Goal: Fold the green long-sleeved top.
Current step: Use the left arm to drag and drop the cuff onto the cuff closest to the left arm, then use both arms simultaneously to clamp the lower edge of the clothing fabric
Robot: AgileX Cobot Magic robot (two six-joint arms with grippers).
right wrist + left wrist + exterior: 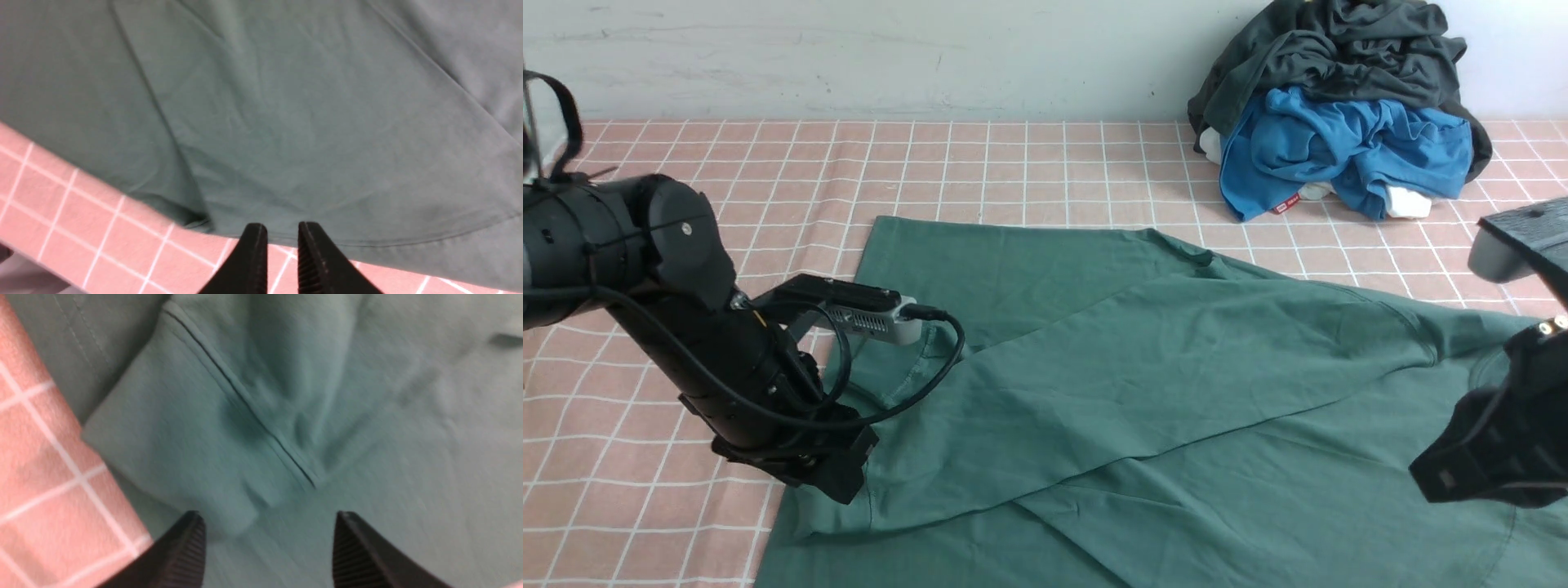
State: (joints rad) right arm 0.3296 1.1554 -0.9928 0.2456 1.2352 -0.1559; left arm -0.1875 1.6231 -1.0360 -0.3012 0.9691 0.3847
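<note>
Lying spread over the pink checked tablecloth (1013, 163), the large dark green long-sleeved cotton top (988, 261) covered the near part of the table. One long sleeve (1160, 367) was folded slantwise across the body, so that its cuff (163, 449) ended by the near left hem. The left gripper (267, 514) hung just above that cuff with its jaws spread wide and nothing between them, which suggested the sleeve was meant to rest there. The right gripper (282, 225) hovered over the garment's edge on the right side, jaws only a slit apart and empty, probably poised for the next fold. A crumpled charcoal-grey garment (1339, 49) and a bright blue garment (1339, 147) were heaped together against the pale far wall (849, 57), clear of the work.
</note>
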